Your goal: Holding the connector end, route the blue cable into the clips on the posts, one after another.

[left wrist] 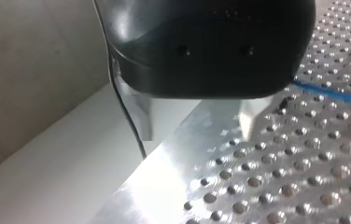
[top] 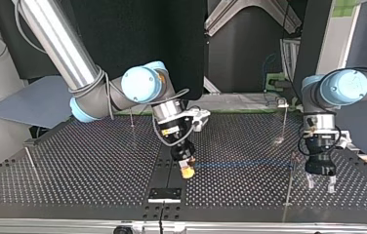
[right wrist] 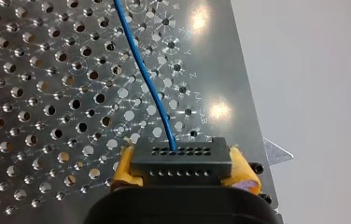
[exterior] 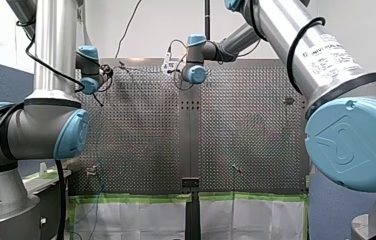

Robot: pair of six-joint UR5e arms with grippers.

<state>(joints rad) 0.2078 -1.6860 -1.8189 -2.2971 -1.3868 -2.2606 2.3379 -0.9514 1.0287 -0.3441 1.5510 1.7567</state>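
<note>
Right jaws were closed on the connector (right wrist: 181, 161), with the yellow pads (right wrist: 244, 171) pressed on its two short sides, low over the tabletop (right wrist: 33, 93) and close to its edge. From the connector's face the cable (right wrist: 148, 84) ran away free, just above the holes, toward a thin post (top: 289, 187) near the opposite side edge. I could not tell if it sat in a clip there.

Left jaws stood open: the metal fingers (left wrist: 141, 116) were apart with nothing between them, just above the tabletop near its side edge, and the cable passed beside them.

I judged the cable to be thin, light and limp, so it would follow a pull but not a push. The connector looked stiff, and its flat sides seemed the only firm place to hold. A hard pull could strain the place where the wire enters, or bend the post.
</note>
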